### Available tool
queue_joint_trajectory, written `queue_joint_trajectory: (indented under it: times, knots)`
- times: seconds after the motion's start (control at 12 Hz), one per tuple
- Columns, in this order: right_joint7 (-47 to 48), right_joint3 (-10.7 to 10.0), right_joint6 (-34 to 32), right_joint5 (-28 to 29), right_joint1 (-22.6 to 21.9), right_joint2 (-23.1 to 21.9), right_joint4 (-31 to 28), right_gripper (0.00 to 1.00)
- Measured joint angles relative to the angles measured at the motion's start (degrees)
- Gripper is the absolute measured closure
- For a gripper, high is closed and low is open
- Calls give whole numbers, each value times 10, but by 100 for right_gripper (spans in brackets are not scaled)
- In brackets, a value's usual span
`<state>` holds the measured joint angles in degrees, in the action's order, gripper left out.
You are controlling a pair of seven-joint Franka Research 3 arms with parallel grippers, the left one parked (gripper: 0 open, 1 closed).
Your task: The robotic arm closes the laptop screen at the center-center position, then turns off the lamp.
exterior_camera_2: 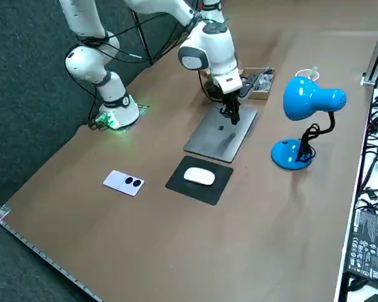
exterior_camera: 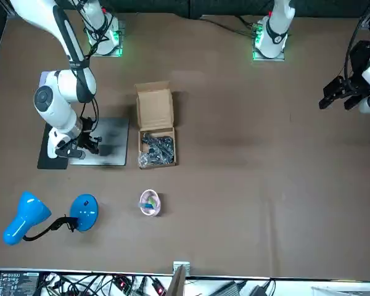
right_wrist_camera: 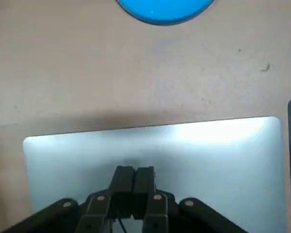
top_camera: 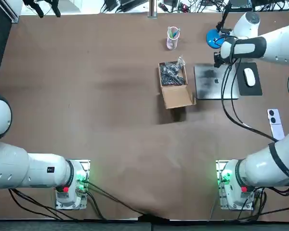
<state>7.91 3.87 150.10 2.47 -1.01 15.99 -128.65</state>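
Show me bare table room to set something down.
Free: the stretch on the robot's left of the cardboard box, and the middle between it and the right arm's base. Crowded: far right, where laptop, lamp, mouse pad and the shut right tool over the laptop bunch.

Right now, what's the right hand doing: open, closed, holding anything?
Right hand: closed, fingers pressed together, holding nothing, over the lid of the closed laptop.
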Motion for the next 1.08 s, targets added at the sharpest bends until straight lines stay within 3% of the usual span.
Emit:
queue_joint_trajectory:
  times: [0.33, 0.75, 1.08]
  knots:
    - [0, 0, -2, 0, 0, 0, 22, 98]
    - [0, 0, -71, -1, 0, 0, 88, 98]
    - [0, 0, -77, -1, 0, 5, 116, 98]
